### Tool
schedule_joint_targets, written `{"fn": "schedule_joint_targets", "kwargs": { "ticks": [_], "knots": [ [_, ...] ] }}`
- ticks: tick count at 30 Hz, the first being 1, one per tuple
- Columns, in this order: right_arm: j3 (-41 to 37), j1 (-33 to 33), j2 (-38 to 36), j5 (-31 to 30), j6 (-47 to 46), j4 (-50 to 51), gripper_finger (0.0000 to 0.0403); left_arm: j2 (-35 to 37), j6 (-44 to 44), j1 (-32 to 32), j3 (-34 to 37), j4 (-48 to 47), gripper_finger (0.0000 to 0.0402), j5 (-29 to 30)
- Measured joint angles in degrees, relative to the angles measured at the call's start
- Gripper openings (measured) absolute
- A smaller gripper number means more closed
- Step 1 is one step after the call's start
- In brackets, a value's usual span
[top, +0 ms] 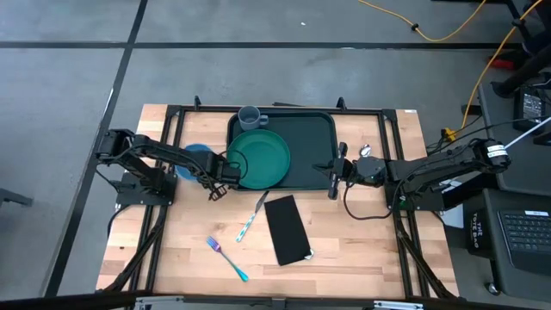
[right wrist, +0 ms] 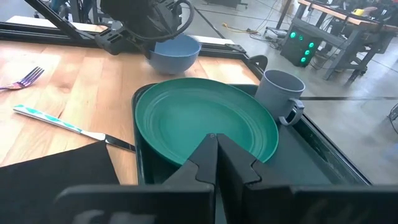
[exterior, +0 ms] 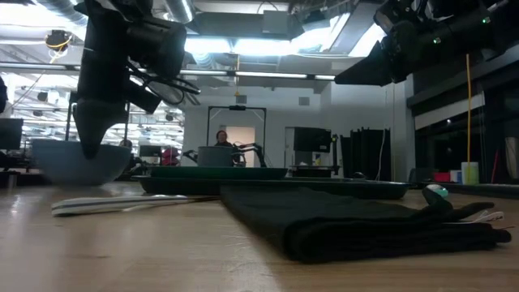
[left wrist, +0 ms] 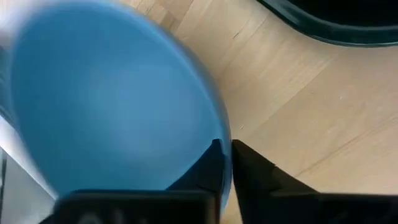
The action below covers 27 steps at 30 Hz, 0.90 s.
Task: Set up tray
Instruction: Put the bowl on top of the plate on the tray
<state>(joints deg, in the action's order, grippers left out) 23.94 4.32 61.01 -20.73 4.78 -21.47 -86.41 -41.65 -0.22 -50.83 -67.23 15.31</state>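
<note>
The dark green tray (top: 310, 142) lies at the table's far middle. On its left part rests a round green plate (top: 258, 158), and a grey mug (top: 250, 116) stands at its far left corner. Just left of the tray a blue bowl (top: 195, 158) stands on the wood, with my left gripper (top: 209, 172) shut on its rim from above. My right gripper (right wrist: 216, 140) is shut and holds nothing. It hovers over the tray's right part and points at the plate (right wrist: 199, 121). My left gripper pinches the bowl's rim (left wrist: 224, 130), one finger (left wrist: 211, 162) inside the bowl and the other (left wrist: 249, 165) outside. The fingers point steeply down. In the low view the bowl (exterior: 81, 166) sits upright with its base on the table.
On the near half of the table lie a folded black napkin (top: 287, 228), a knife with a teal patterned handle (top: 250, 220) and a purple and teal fork (top: 225, 257). Bare wood stretches along the near left and near right.
</note>
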Motion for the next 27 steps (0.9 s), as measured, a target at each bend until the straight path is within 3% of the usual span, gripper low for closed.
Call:
{"fn": "schedule_joint_targets", "kwargs": {
  "ticks": [12, 20, 27],
  "knots": [
    [0.0, 0.0, 0.0, 0.0, 0.0, 0.0, 0.0008, 1.8, 4.8, 0.0, -0.8, -0.9, 0.0003, 0.0],
    [0.0, 0.0, 0.0, 0.0, 0.1, -0.1, 0.0008, 7.9, 10.8, 0.0, -6.5, -0.7, 0.0003, 0.2],
    [0.0, 0.0, 0.0, -0.1, 1.6, -0.2, 0.0008, 9.0, 20.0, -0.1, -12.4, -0.5, 0.0003, 0.1]
  ]
}}
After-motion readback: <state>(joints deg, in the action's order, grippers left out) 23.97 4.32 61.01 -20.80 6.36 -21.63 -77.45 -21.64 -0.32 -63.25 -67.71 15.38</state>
